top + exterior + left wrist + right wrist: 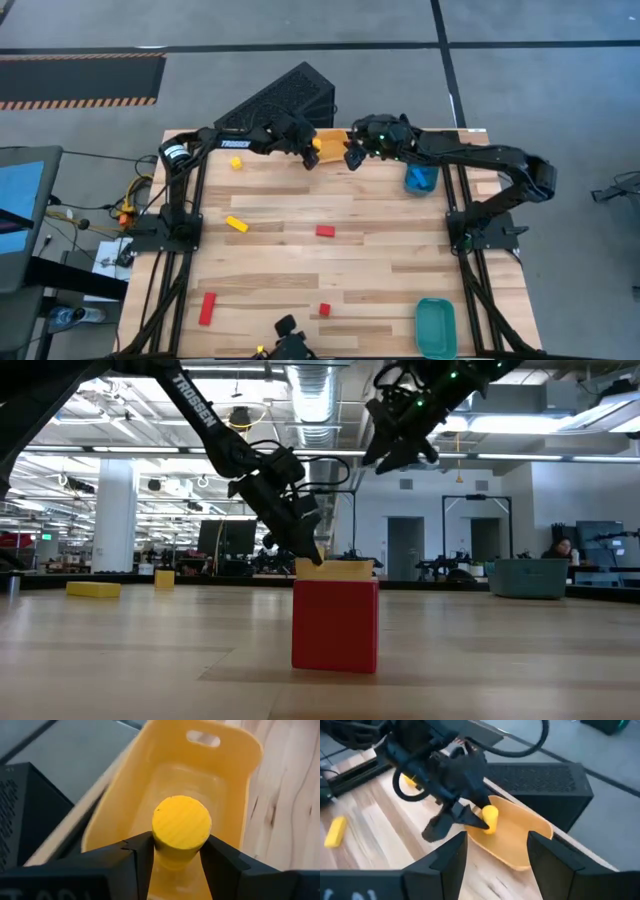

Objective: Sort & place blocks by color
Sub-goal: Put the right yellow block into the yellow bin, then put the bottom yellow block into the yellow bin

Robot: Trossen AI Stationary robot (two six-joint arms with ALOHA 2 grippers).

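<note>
My left gripper [312,158] reaches to the table's far middle and is shut on a yellow round block [181,826], just over the orange tray [235,780]. My right gripper [495,855] hangs open and holds nothing, a little to the right of the tray [332,138] and higher up [400,450]. Loose blocks lie flat on the wood: two yellow [236,162] [236,224], and three red [325,231] [207,308] [324,310]. My left gripper pinches the yellow block's curved side [156,840] between its two fingers, one finger on each side. The fingers slant down toward the right from the table's left. The block [490,817] sits clear of the table, over the inside of the orange tray.
A blue tray [420,180] stands at the far right, and a teal tray [435,325] at the near right corner. A black perforated box [285,100] sits just beyond the far edge behind the orange tray. The wood between the loose blocks is bare.
</note>
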